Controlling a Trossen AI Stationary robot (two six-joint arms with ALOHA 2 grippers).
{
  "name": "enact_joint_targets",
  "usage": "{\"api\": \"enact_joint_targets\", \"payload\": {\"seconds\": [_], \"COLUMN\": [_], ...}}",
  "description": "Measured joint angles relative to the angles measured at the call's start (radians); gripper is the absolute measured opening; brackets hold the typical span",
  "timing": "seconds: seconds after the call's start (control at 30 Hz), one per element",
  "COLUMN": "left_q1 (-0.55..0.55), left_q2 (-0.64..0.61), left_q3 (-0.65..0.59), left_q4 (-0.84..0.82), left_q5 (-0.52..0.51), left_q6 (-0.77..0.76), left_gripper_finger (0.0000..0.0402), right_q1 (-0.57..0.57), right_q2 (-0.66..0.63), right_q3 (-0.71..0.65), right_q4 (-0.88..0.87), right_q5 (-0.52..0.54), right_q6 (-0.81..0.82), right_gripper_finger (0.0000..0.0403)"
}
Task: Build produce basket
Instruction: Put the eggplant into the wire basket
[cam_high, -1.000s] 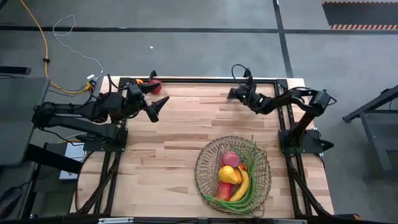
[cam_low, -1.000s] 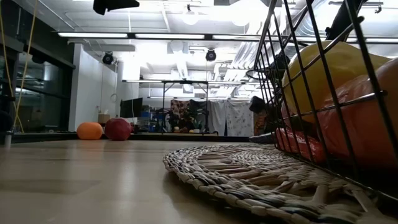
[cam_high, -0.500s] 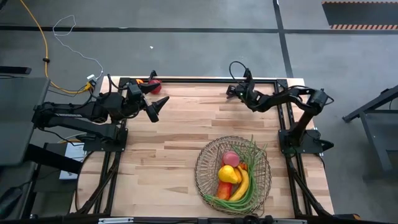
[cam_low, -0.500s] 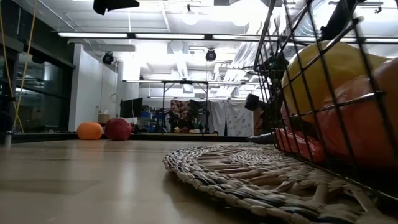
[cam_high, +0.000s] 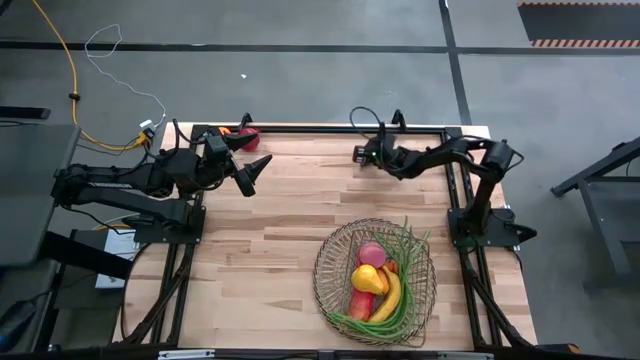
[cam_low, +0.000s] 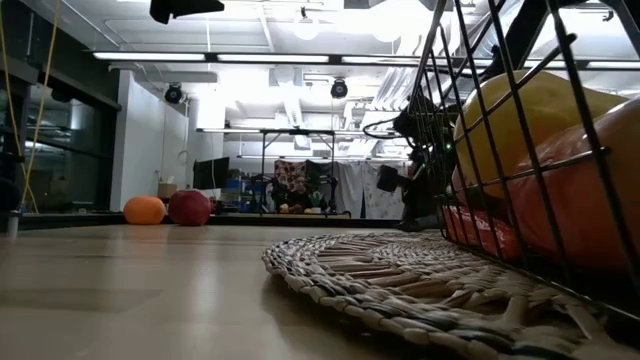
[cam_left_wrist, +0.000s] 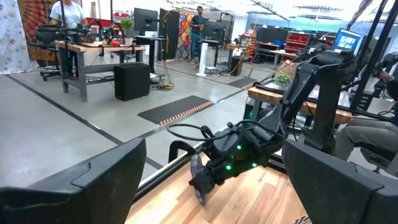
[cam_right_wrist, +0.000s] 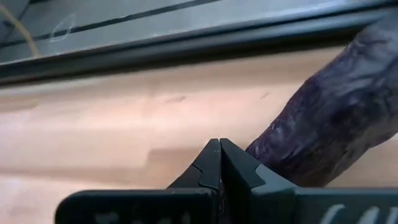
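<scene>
Right gripper (cam_high: 360, 153) is stretched out low over the far edge of the pale wooden table (cam_high: 280, 250). In its own wrist view the two dark fingertips (cam_right_wrist: 219, 163) are pressed together, and one purple, wrinkled eggplant (cam_right_wrist: 329, 127) shows right by those tips. I cannot tell whether they touch it.

Toward me from that gripper, well apart from it, sits the one round, shallow basket of brass-coloured wire mesh (cam_high: 330, 255), on a woven straw mat (cam_low: 400, 275). I count in the basket one pink peach (cam_high: 371, 253), one yellow pear (cam_high: 366, 280), one curved yellow banana (cam_high: 388, 298), one red-and-yellow mango (cam_high: 360, 304) and a bunch of long green beans (cam_high: 412, 250) draped along the side nearer the right arm's base. Other pieces may be hidden under these.

Across the table from the right gripper, the left gripper (cam_high: 253, 166) hangs above the opposite far corner. Its two broad dark fingers (cam_left_wrist: 93, 180) stand wide apart with nothing held. Just behind it, at the table's corner, rest one orange (cam_low: 144, 209) and one dark red apple (cam_low: 189, 207), side by side and touching.
</scene>
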Motion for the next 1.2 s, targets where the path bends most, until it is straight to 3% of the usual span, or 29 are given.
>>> {"api": "enact_joint_targets", "payload": {"seconds": [0.57,0.87,1.03,1.2], "left_q1": [0.0,0.0,0.0,0.0], "left_q2": [0.0,0.0,0.0,0.0], "left_q3": [0.0,0.0,0.0,0.0], "left_q4": [0.0,0.0,0.0,0.0], "left_q5": [0.0,0.0,0.0,0.0], "left_q6": [0.0,0.0,0.0,0.001], "left_gripper_finger": [0.0365,0.0365,0.0365,0.0365], "right_q1": [0.398,0.402,0.37,0.36], "right_q2": [0.002,-0.094,-0.215,-0.258], "right_q3": [0.0,0.035,0.13,0.243], "right_q4": [0.01,-0.047,-0.282,-0.575], "right_q5": [-0.02,-0.022,-0.05,-0.122], "right_q6": [0.26,0.209,0.137,0.148], "right_gripper_finger": [0.0,0.0,0.0,0.0]}}
